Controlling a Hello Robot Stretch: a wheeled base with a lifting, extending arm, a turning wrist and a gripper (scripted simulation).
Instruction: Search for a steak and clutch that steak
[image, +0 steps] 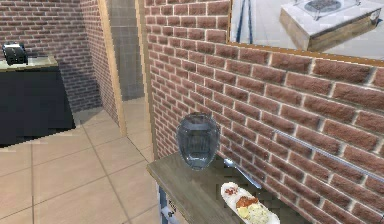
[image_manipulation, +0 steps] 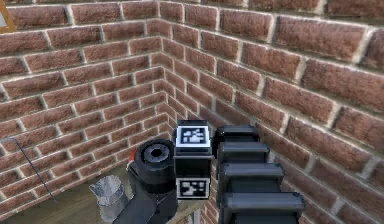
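The arm (image_manipulation: 250, 185) rises as a dark segmented bar from the bottom edge. The gripper (image_manipulation: 150, 178) sits left of its two white marker squares (image_manipulation: 192, 137); whether it holds anything cannot be told.

Black segmented arm (image_manipulation: 248, 182), white marked squares (image_manipulation: 192, 138)

Bright, even light with faint soft shadows

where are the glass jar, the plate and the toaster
glass jar (image: 198, 140), forward view, middle of its body
plate (image: 243, 200), forward view, bare white middle
toaster (image: 15, 53), forward view, its front face
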